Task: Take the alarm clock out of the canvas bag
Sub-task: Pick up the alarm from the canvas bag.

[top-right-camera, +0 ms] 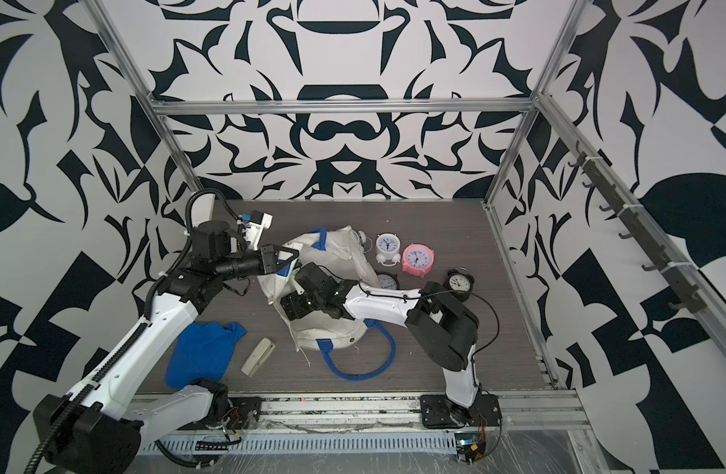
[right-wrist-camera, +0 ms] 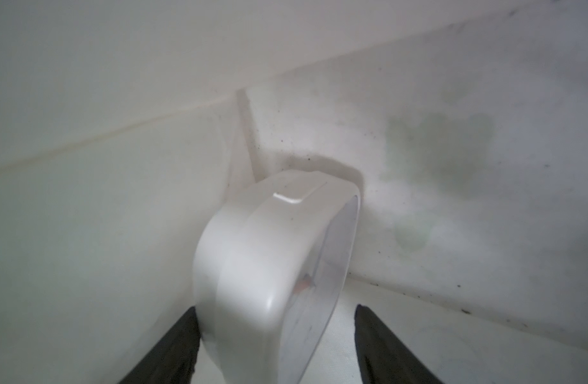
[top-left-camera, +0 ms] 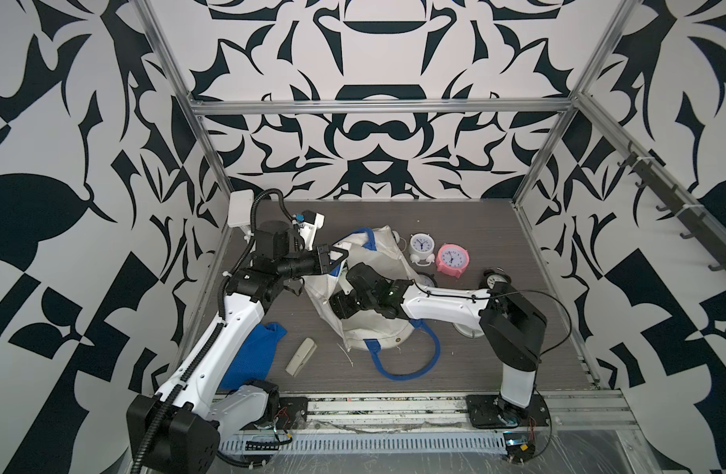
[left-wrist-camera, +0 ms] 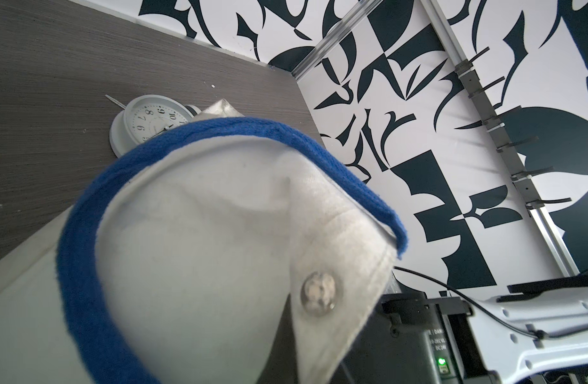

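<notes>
Rim: our left gripper (top-left-camera: 341,256) is clenching the canvas bag (top-left-camera: 388,254) by its edge and holding it up, so the mouth is gaping.
Reach: our right gripper (right-wrist-camera: 274,311) is sitting inside, jaws spread around the white alarm clock (right-wrist-camera: 269,252), grasping nothing.
Clock: lying inside the bag.
Hidden: in both top views canvas is covering clock and right fingertips; the dial is blurring.

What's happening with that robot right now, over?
Left gripper shut on the bag rim, holding it up. Right gripper open inside the bag, straddling a white alarm clock. Only bag cloth crowds it.
</notes>
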{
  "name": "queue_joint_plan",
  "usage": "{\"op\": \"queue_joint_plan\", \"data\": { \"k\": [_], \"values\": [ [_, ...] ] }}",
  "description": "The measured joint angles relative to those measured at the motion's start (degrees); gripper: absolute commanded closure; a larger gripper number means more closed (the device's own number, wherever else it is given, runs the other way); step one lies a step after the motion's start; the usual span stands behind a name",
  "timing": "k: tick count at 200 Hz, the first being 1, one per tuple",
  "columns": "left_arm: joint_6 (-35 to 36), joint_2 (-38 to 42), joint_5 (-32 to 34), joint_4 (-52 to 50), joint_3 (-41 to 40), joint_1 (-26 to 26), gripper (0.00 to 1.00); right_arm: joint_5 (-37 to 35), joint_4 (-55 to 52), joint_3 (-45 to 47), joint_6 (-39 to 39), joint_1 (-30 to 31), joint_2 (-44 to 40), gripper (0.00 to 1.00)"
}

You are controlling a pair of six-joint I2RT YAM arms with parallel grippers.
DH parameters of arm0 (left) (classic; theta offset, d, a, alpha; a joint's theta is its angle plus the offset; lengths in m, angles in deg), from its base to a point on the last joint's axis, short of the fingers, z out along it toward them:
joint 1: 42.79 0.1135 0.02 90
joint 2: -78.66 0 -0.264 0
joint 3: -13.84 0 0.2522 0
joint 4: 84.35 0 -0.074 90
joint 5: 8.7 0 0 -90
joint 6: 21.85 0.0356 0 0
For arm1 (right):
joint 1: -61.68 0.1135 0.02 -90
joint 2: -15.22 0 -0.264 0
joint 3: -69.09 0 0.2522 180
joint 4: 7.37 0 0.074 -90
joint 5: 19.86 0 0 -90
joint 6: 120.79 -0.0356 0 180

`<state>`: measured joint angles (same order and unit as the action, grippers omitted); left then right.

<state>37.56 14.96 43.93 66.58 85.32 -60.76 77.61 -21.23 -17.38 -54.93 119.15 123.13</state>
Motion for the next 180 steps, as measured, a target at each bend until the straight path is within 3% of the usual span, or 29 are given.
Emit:
{"op": "queue_joint_plan", "data": {
  "k": [86, 142, 180],
  "values": [
    [-0.17, 0.0, 0.0, 0.07, 0.0, 0.0, 1.0, -1.36, -3.52, -1.38, 0.0, 0.04, 0.0, 0.36],
    [-0.72, 0.0, 0.04, 0.07, 0.0, 0.0, 1.0, -0.61, -3.5, -1.38, -0.02, 0.04, 0.02, 0.54],
    [-0.92, 0.0, 1.99, -0.15, 0.02, 0.0, 1.0, 0.31, -3.54, -1.38, 0.33, 0.04, -0.09, 0.56]
  ]
}}
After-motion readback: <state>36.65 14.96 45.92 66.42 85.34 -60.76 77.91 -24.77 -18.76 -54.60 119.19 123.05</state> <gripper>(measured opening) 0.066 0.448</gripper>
